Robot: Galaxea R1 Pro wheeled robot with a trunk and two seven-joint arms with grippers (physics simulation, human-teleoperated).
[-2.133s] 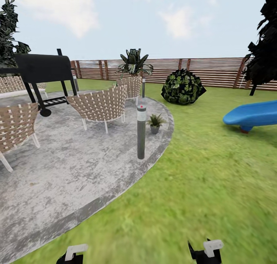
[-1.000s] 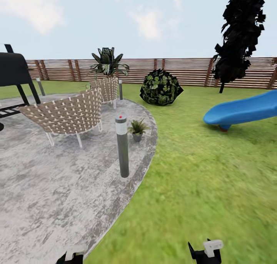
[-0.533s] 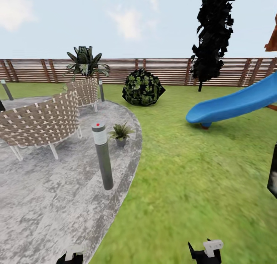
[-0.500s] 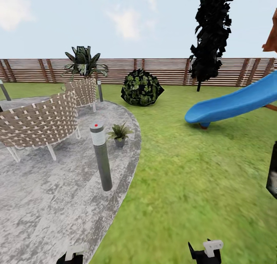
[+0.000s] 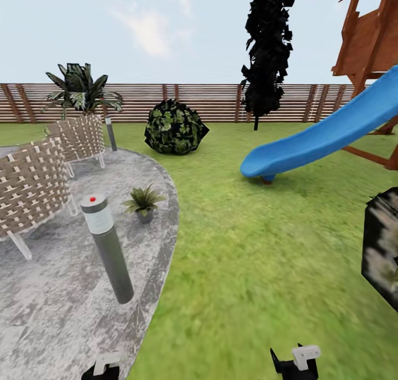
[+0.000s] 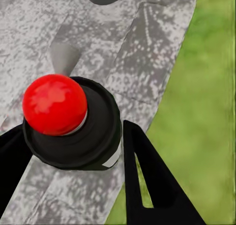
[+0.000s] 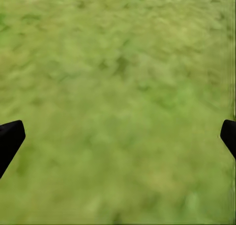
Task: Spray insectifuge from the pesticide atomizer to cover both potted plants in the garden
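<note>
At the far left, the left gripper (image 6: pixel 73 129) has its jaws closed in around the pesticide atomizer (image 6: pixel 96 136). The left wrist view looks down on its round dark collar and red top, with a sliver of white label at the side. A black finger (image 6: pixel 147 181) presses in on each flank, so the bottle seems to be carried upright and ready to spray. Below it lies the grey paved circle (image 5: pixel 61 302), right at its border with the grass.

On that paving stand woven chairs (image 5: pixel 25 186), and behind them is a large shrub with striped leaves (image 5: pixel 83 89). Nearer the robot, a grey bollard lamp (image 5: pixel 109 250) rises by the paving's rim. Just beyond it, one potted plant (image 5: pixel 142 202) sits at the edge of the circle, well ahead and out of spraying reach. The robot therefore appears to be driving, not yet spraying.

Further right, the lawn (image 5: pixel 249 258) runs back to a round bush (image 5: pixel 174 126) and a dark tree (image 5: pixel 268 42) against the slatted fence (image 5: pixel 215 100). A blue slide (image 5: pixel 320 139) comes down from a wooden play tower (image 5: pixel 370 34).

The right gripper (image 7: pixel 118 134) hangs over bare grass with its jaws spread wide and nothing between them. It is probably kept free because the left arm does the spraying.
</note>
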